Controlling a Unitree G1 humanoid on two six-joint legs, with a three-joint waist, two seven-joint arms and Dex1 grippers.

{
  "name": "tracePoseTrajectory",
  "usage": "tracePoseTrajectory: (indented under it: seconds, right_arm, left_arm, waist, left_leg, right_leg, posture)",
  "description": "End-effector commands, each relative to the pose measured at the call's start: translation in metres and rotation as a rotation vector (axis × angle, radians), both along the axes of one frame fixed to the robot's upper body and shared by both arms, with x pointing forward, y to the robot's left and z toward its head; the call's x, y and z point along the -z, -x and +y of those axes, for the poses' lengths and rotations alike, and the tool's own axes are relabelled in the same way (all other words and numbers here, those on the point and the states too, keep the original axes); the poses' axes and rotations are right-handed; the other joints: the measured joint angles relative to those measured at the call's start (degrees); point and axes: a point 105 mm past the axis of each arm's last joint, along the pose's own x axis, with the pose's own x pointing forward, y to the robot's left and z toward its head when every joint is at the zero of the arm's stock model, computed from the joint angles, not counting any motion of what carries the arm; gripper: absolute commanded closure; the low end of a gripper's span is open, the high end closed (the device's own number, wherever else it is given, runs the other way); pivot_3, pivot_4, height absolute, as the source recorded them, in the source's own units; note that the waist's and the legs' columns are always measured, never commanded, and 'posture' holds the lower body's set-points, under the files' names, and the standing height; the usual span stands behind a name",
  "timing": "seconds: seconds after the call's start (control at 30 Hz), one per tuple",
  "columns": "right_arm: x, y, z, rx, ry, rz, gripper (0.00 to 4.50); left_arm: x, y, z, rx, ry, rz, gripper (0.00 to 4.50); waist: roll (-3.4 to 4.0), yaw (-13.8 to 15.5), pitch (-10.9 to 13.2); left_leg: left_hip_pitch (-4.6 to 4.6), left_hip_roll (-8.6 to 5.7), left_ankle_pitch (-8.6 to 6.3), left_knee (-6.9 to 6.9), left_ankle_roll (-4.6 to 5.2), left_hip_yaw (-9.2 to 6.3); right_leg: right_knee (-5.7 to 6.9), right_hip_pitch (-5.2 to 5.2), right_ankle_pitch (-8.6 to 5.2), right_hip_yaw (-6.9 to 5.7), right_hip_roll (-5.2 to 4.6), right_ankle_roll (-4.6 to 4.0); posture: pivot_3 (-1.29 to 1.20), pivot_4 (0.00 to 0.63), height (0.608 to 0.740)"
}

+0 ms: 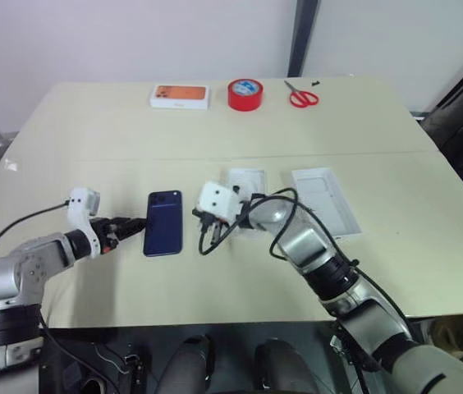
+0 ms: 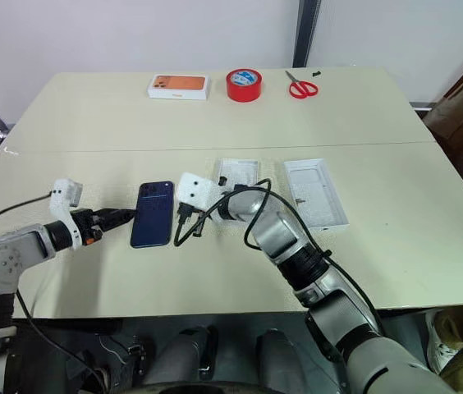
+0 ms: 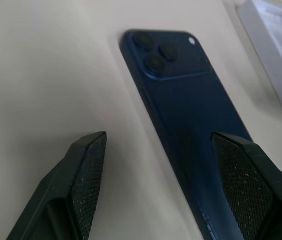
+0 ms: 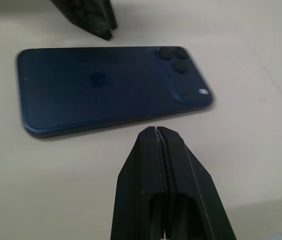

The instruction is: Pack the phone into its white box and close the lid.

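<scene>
The dark navy phone point(image 1: 163, 222) lies back up on the beige table, camera cluster at its far end. My left gripper point(image 1: 130, 226) is open at the phone's left long edge; in the left wrist view its fingers point(image 3: 83, 190) stand wide, one overlapping the phone point(image 3: 191, 115). My right gripper point(image 4: 156, 131) is shut and empty, its tip just short of the phone's point(image 4: 101, 90) right long edge. Two shallow white trays lie right of the phone, one point(image 1: 248, 176) partly behind my right wrist, one point(image 1: 323, 199) farther right. I cannot tell which is the box and which the lid.
Along the table's far edge sit a white box with an orange picture point(image 1: 180, 96), a red tape roll point(image 1: 245, 93) and red scissors point(image 1: 303, 98). Loose black cables point(image 1: 215, 234) hang off my right wrist beside the phone.
</scene>
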Motion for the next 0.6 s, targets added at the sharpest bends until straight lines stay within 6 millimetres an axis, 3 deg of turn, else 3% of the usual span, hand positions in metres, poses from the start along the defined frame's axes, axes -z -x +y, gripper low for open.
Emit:
tracePoseTrajectory:
  seconds: [0.03,0.33,0.6]
  right_arm:
    - [0.000,-0.005,0.006,0.012,0.062,0.002,4.48]
    - [0.010,-0.008,0.018,0.022,0.084,0.050,4.48]
    - [0.013,-0.013,0.016,0.043,0.100,0.045,4.48]
  left_arm:
    - [0.017,0.005,-0.010,0.025,0.034,0.110,0.98]
    - [0.039,0.014,-0.048,0.121,0.060,0.232,0.98]
    - [0.049,0.013,-0.078,0.175,0.082,0.277,0.98]
  waist:
    - [0.00,0.00,-0.01]
    - [0.19,0.16,-0.20]
    - [0.40,0.74,-0.40]
  left_leg:
    - [0.00,0.00,0.01,0.00,-0.01,0.00]
    - [0.01,-0.05,0.05,0.00,-0.09,0.00]
    - [0.04,-0.11,0.05,0.04,-0.08,-0.03]
  right_leg:
    - [0.06,-0.01,0.00,0.00,0.00,0.00]
    - [0.14,-0.03,-0.01,0.00,-0.05,0.00]
    - [0.15,0.05,-0.01,-0.03,-0.09,0.00]
  posture:
    - [0.00,0.150,0.734]
    - [0.00,0.150,0.734]
    - [0.00,0.150,0.734]
